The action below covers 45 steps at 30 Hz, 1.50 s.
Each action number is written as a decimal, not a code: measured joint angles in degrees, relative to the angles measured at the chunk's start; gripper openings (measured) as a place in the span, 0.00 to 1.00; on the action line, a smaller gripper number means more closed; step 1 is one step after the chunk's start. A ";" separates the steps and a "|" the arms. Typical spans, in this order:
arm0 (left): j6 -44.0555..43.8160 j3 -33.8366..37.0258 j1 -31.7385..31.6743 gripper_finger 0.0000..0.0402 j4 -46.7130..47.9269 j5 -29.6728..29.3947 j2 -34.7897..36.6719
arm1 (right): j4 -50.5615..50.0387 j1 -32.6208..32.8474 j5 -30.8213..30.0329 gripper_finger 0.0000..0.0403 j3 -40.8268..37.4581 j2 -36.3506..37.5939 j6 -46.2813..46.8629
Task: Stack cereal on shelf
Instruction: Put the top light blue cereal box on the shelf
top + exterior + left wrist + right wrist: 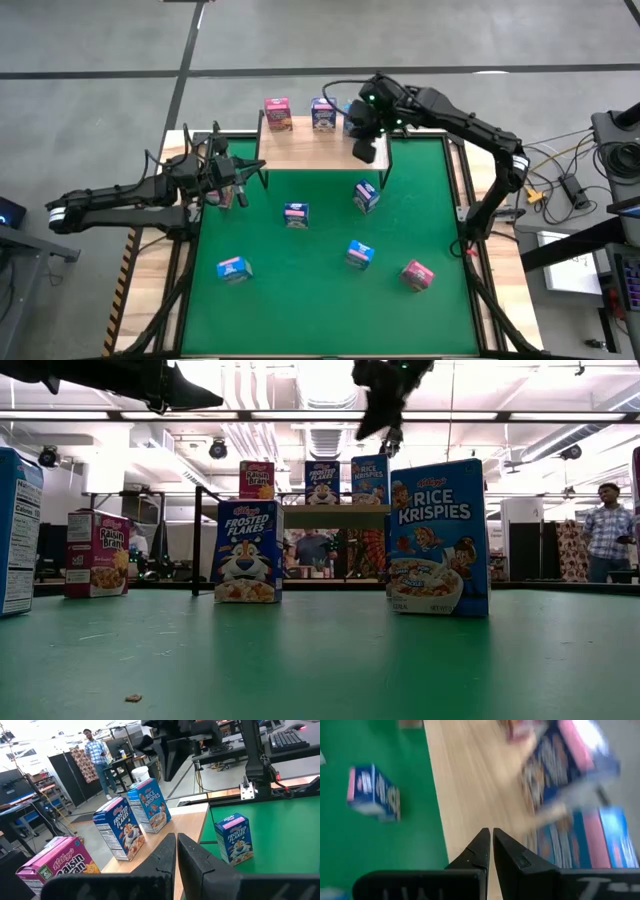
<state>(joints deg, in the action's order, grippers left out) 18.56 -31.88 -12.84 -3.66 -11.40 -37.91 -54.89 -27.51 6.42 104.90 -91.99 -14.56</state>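
Note:
The shelf (320, 148), a light-wood plank, stands at the mat's far edge. Three cereal boxes stand on their bases along its far side: a pink Raisin Bran (278, 113), a blue Frosted Flakes (323, 115) and a blue Rice Krispies (149, 805). More cereal boxes stand on the green mat, among them a blue one (296, 214) and a pink one (418, 274). My right gripper (366, 154) hangs shut and empty above the shelf's right part, slanting down. My left gripper (176, 855) is shut and empty, level, at the mat's left side.
Other boxes on the mat are blue ones (366, 196), (360, 254), (233, 268) and a pink one (225, 195) under my left arm. The plank's near half (470, 780) is bare. A person (606, 530) stands in the room beyond the table.

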 joint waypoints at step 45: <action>0.27 0.00 -0.01 0.00 0.26 -0.02 0.02 | 10.53 1.38 -26.58 0.03 -14.34 -3.96 -3.93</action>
<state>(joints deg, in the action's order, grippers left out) 18.83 -31.88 -12.86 -3.40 -11.42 -37.89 -44.37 -26.13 -20.15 90.56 -95.96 -18.49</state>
